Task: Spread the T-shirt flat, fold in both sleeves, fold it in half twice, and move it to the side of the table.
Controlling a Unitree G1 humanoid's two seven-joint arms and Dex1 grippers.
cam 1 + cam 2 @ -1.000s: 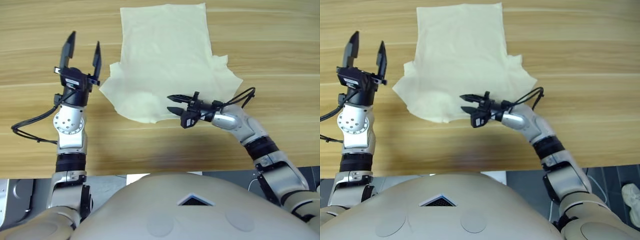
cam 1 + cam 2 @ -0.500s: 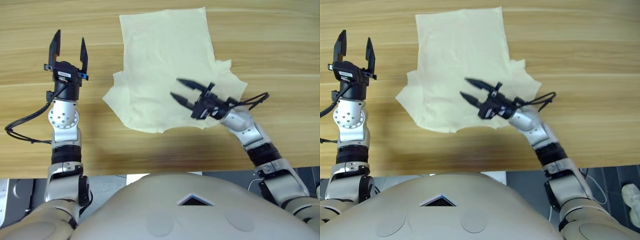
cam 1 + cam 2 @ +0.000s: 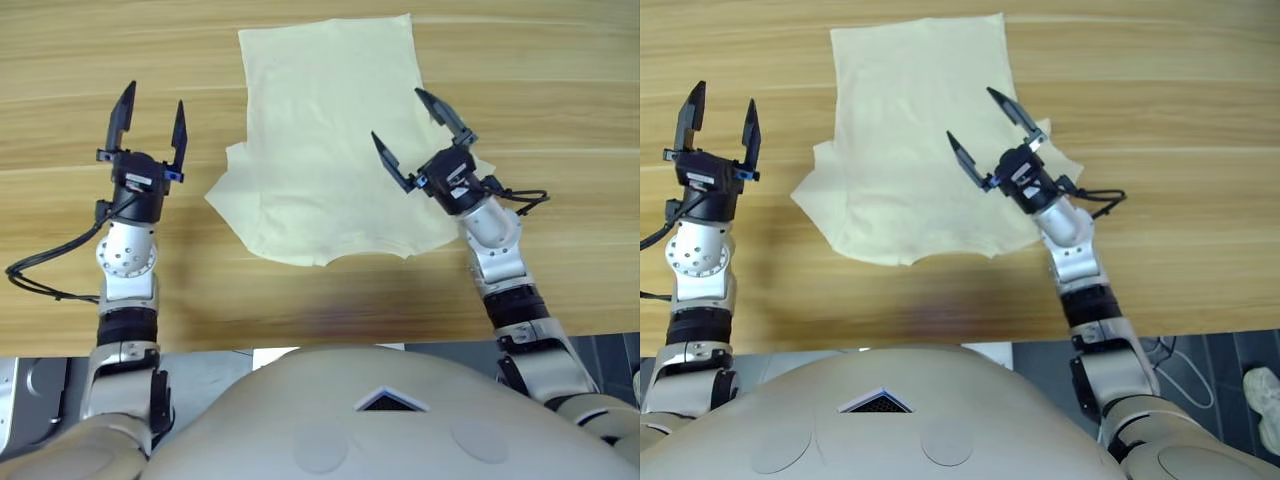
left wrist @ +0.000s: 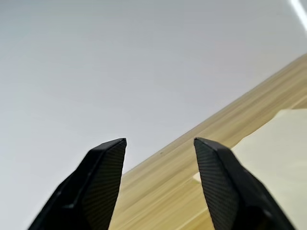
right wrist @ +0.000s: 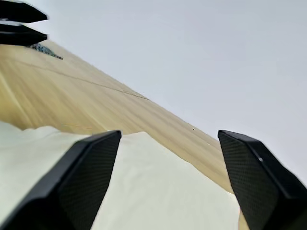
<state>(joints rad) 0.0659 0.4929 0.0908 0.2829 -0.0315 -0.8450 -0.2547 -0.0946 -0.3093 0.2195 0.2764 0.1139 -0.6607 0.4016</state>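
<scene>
Table: I've got the table (image 3: 560, 290) right in front of me - light wood, grain running left to right.
L pincer: the L pincer (image 3: 155, 98) sits over the wood on the left, well out from my side. Fingers are apart w/ nothing between them, tips pointing away from me.
L pincer vs shirt: it's beside the shirt's left flap but apart from it, a strip of wood showing between.
R pincer: the R pincer (image 3: 397, 114) is over the right part of the shirt, fingers spread wide and holding nothing. It isn't touching the cloth.
T-shirt: the pale yellow T-shirt (image 3: 320, 130) lies on the table's middle, lengthwise away from me, between the two arms.
Shirt, near end: this is the wider end. A flap sticks out each side, both rumpled, and the near edge has a small notch at mid-width.
Shirt, far end: narrower, fairly smooth, ending in a straight edge far across the table.
L wrist cam: both fingers w/ a gap between; beyond them wood, a corner of the shirt and a plain white wall (image 4: 144, 57).
R wrist cam: fingers wide apart above the yellow cloth - wood beyond it, and the L pincer far off at the frame corner.
</scene>
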